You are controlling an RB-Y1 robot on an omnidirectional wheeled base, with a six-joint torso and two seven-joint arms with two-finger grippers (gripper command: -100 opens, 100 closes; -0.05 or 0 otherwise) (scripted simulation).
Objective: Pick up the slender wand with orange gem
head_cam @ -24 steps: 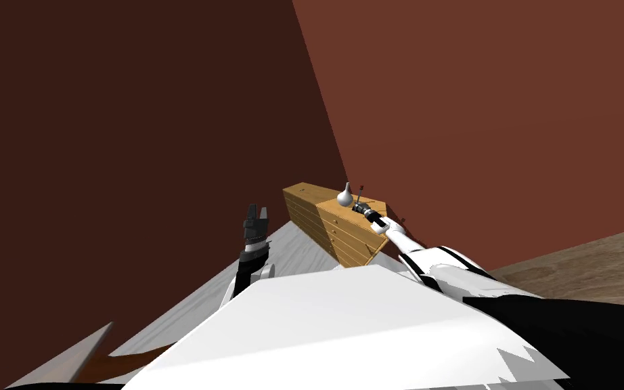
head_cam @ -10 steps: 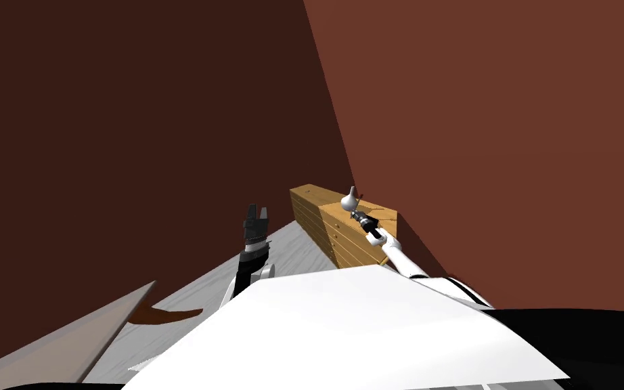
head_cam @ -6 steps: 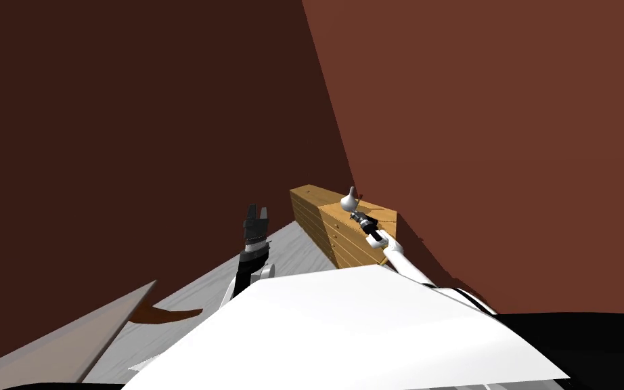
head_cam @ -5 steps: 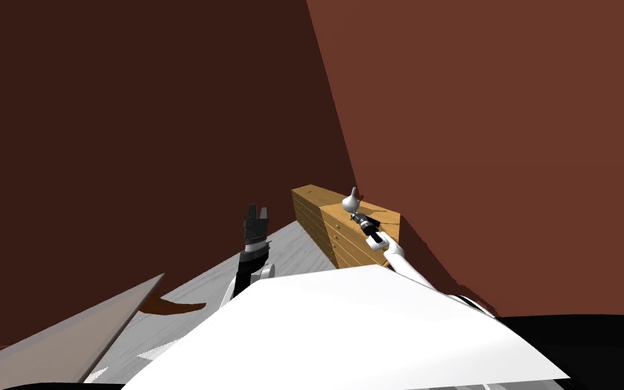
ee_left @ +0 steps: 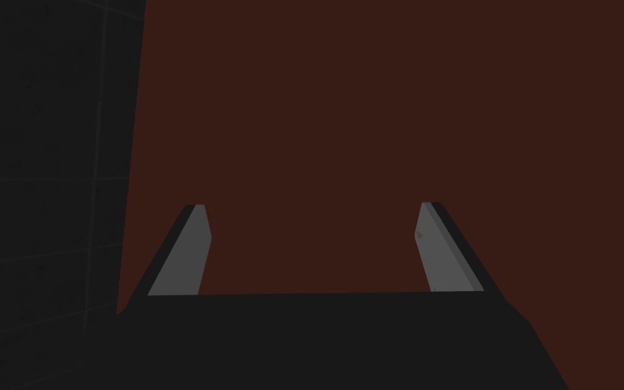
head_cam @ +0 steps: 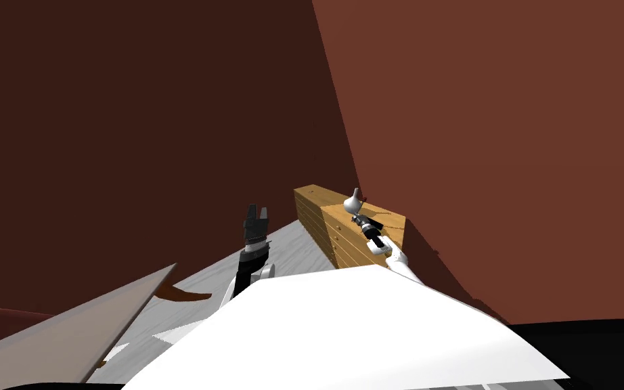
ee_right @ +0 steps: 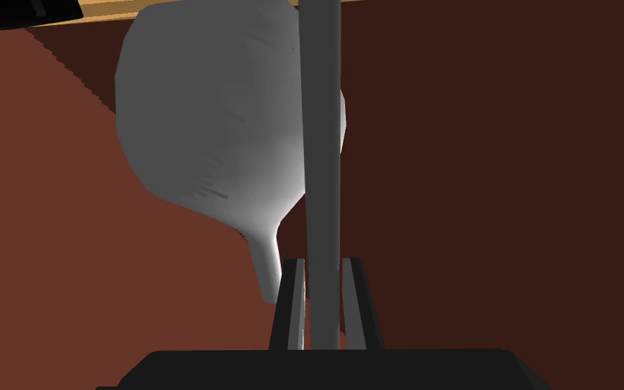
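Note:
My right gripper (ee_right: 323,264) is shut on a thin, straight grey rod, the wand (ee_right: 321,135), which runs up between its fingers and past the picture's edge. Its gem end is hidden. Just behind the wand stands a rounded white vase (ee_right: 216,135) with a narrow neck. In the head view the right gripper (head_cam: 361,219) hovers over the top of a wooden dresser (head_cam: 344,240), right beside the vase (head_cam: 352,201). My left gripper (head_cam: 256,218) is raised in front of the chest, well left of the dresser, open (ee_left: 314,247) and holding nothing.
The dresser stands in the corner of two dark red-brown walls (head_cam: 480,135). Pale grey floor (head_cam: 290,254) runs from me to it. A flat grey-brown panel (head_cam: 80,335) slants across the lower left, with a brown curved shape (head_cam: 179,293) beside it.
My head view has swung, so the dresser and corner sit a little further right and the panel at lower left has grown. The right gripper keeps its hold beside the vase.

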